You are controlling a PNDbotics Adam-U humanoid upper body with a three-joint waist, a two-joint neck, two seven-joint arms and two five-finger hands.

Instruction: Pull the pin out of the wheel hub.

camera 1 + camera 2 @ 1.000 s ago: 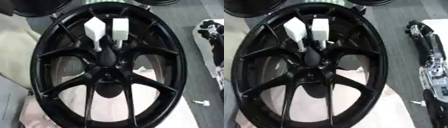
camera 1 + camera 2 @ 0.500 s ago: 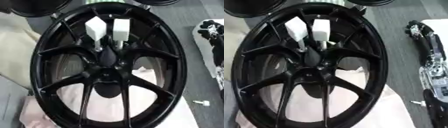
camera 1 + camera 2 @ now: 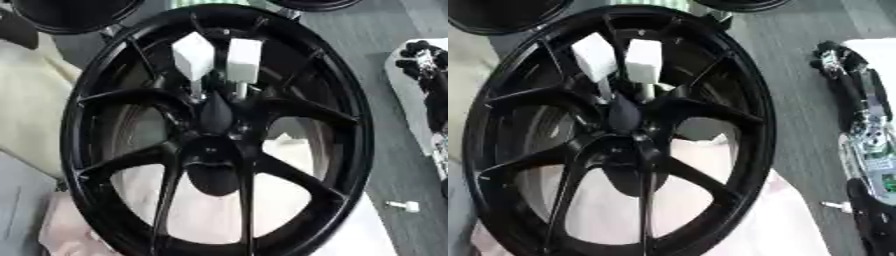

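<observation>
A glossy black multi-spoke wheel hub (image 3: 219, 145) is seen face-up, filling most of the view. Two pins are seated side by side just above its centre: a tilted white-headed left pin (image 3: 194, 57) and an upright right pin (image 3: 243, 61), their thin metal shafts entering the hub.

Right arm (image 3: 859, 125) extended along the right edge, hand unclear.
</observation>
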